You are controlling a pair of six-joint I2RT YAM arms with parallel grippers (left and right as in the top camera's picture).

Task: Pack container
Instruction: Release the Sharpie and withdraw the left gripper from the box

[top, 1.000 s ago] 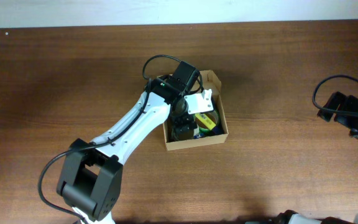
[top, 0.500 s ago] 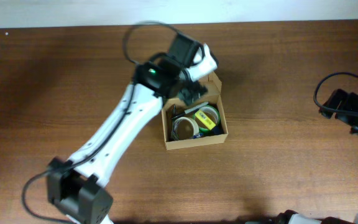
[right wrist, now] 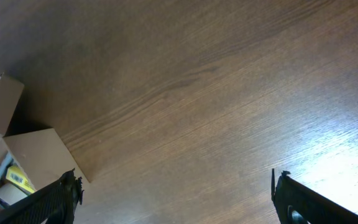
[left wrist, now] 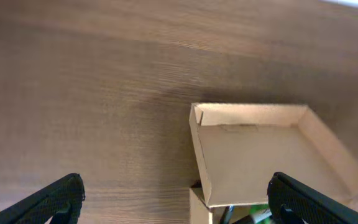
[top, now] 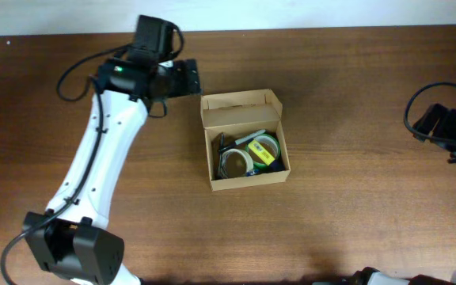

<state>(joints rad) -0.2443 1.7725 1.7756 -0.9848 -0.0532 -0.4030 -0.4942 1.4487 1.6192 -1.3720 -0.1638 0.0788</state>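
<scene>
The container [top: 246, 181] is a small tan cardboard box in the middle of the table, its flap lid [top: 240, 112] standing open at the far side. Inside lie tape rolls [top: 234, 164], one with a green and yellow label [top: 263, 150]. My left gripper [top: 187, 77] is open and empty, up and left of the box. In the left wrist view the lid [left wrist: 260, 155] lies between my open fingers [left wrist: 176, 202]. My right gripper [right wrist: 176, 199] is open and empty over bare wood at the right edge; the box corner [right wrist: 17, 158] shows at its left.
The brown wooden table [top: 355, 119] runs to a pale wall strip along the far edge [top: 291, 14]. My right arm's body and cable [top: 446, 127] sit at the table's right edge.
My left arm has lifted out of the box and swung back and left, leaving the tape rolls in the box. The right arm has barely moved.
</scene>
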